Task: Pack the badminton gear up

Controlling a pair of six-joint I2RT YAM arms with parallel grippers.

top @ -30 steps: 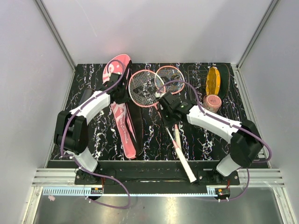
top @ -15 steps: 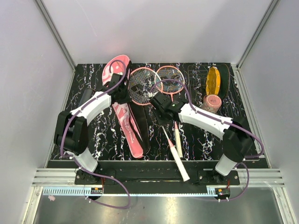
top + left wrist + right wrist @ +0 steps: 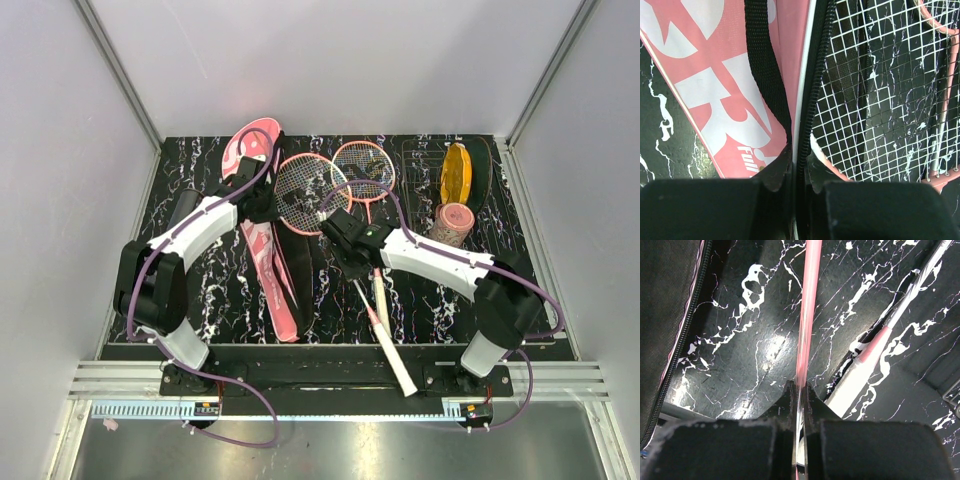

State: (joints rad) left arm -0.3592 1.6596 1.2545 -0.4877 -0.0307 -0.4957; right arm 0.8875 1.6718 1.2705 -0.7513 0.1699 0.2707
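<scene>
The long pink cover (image 3: 262, 255) lies left of centre, its black inside (image 3: 300, 255) folded open. My left gripper (image 3: 262, 205) is shut on the cover's zipper edge (image 3: 801, 125), with the pink lettered side (image 3: 715, 75) to its left. A pink-framed racket head (image 3: 303, 185) lies over the cover's opening, and its strings (image 3: 880, 100) sit just right of the zipper. My right gripper (image 3: 355, 258) is shut on this racket's thin pink shaft (image 3: 807, 315). The second racket (image 3: 363, 165) lies beside it, and its white handle (image 3: 867, 360) shows to the right.
A yellow oval disc (image 3: 456, 172) rests on a black wire tray (image 3: 420, 160) at the back right. A small pinkish cup (image 3: 455, 220) stands in front of it. The held racket's white handle (image 3: 392, 355) reaches toward the table's near edge.
My right gripper has barely moved with the racket shaft, and the racket head still lies over the cover's opening. The left gripper has kept its hold on the cover's edge.
</scene>
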